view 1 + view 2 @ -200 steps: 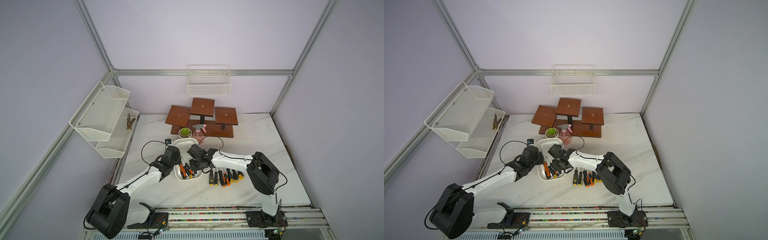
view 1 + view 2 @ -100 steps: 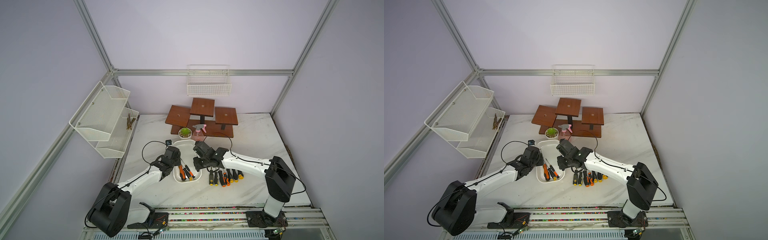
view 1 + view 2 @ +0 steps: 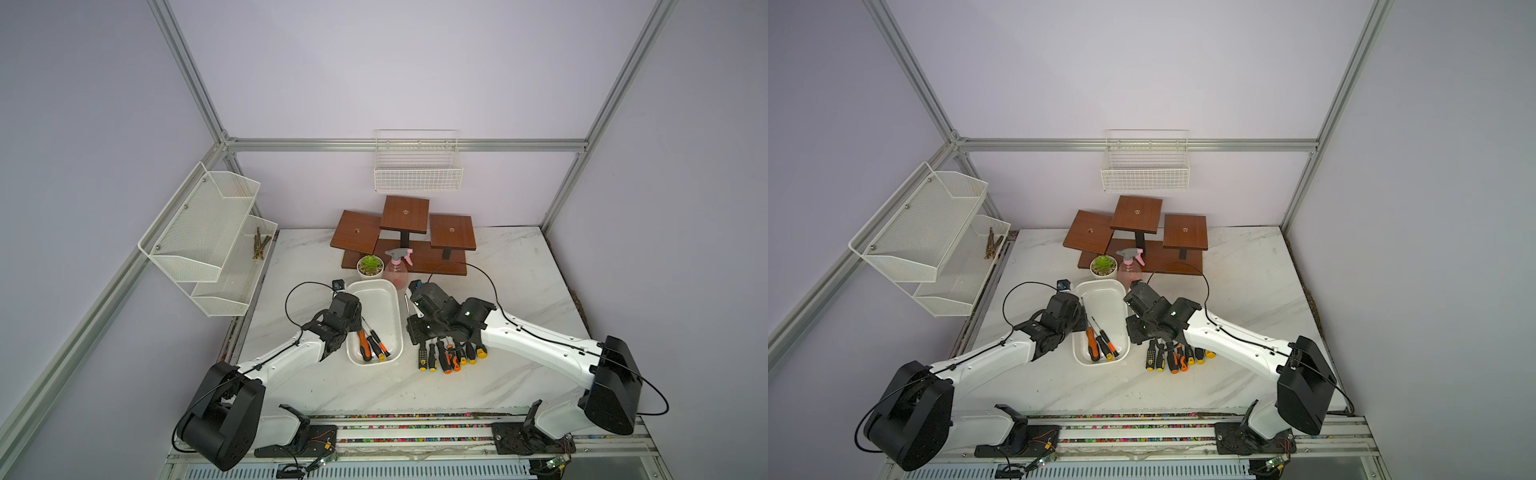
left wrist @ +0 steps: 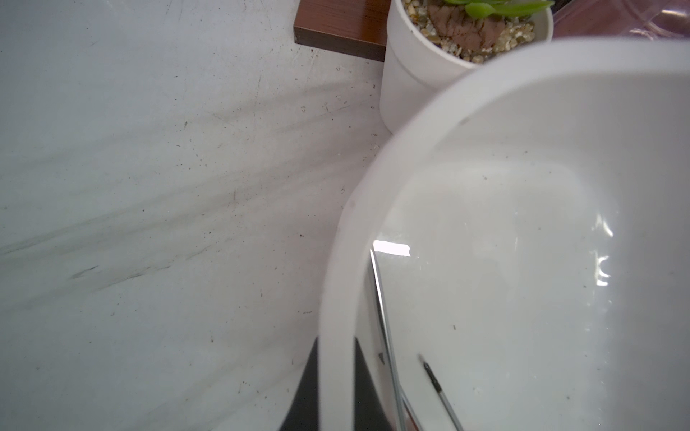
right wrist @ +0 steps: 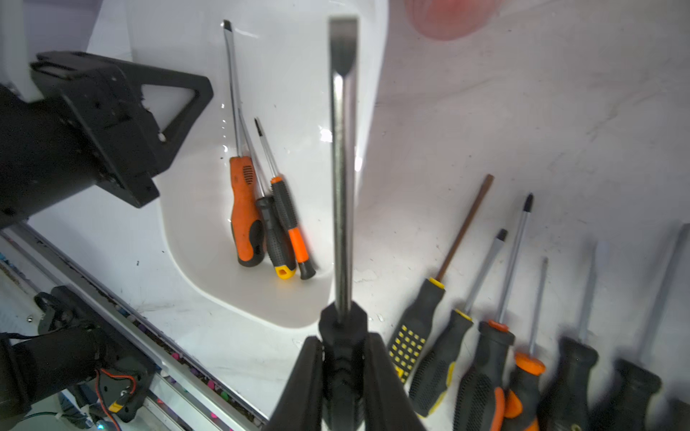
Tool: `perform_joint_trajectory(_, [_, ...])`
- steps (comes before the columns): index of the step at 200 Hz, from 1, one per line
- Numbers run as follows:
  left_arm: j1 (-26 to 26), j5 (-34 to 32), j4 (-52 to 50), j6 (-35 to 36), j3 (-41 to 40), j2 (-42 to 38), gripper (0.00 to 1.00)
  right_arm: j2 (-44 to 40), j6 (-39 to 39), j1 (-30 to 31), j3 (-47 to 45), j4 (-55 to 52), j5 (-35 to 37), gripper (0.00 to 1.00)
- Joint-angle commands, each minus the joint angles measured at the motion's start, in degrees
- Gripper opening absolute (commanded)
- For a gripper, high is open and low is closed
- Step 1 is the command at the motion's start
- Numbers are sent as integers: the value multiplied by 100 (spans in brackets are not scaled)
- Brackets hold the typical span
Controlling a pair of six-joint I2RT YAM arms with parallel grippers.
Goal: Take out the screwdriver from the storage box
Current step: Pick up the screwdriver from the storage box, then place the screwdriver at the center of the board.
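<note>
Screwdriver (image 5: pixel 341 168), black handle and long steel blade, points straight ahead of right gripper (image 5: pixel 341 347) fingers (pinching its handle); left gripper (image 4: pixel 336 358) fingers pinch white storage box (image 4: pixel 522 69) rim.

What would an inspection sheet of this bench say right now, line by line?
Surface: white marble-look table, scuffed, no spills seen.
Job's things: storage box holds three screwdrivers; a black-handled screwdriver is out of it, in the right pincer.
Clutter: row of screwdrivers lying beside the box; potted succulent, pink spray bottle and wooden stand behind it.
Pincers: left pincer shut on the box's rim; right pincer shut on the black-handled screwdriver's handle.
Cables: a black cable loops over the left wrist, another over the right.
Surroundings: wire baskets on two walls, metal frame; no people seen.
</note>
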Motion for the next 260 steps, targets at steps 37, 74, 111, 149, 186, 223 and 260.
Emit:
perform_joint_trajectory(37, [5,117,370,156,149,-58,0,-558,-303,-730,-405,-960,534,0])
perform_joint_trajectory(74, [4,216,498,157,81,-76,0,-677,-333,-1299,-705,-1323,897,0])
perform_joint_trajectory(111, [4,342,707,169,-46,-58,0,-615,-373,-1929,-952,-1380,1186,0])
perform_joint_trajectory(149, [6,386,820,208,-161,-40,0,-222,-456,-2252,-919,-1361,1239,0])
perform_joint_trajectory(186, [7,359,806,271,-249,-191,0,208,-456,-2363,-920,-1324,1501,0])
perform_joint_trajectory(223, [4,462,857,337,-291,-318,0,551,-345,-2455,-985,-1325,1647,0])
perform_joint_trajectory(260, [15,584,890,403,-247,-259,0,625,-290,-2601,-1020,-1313,1585,0])
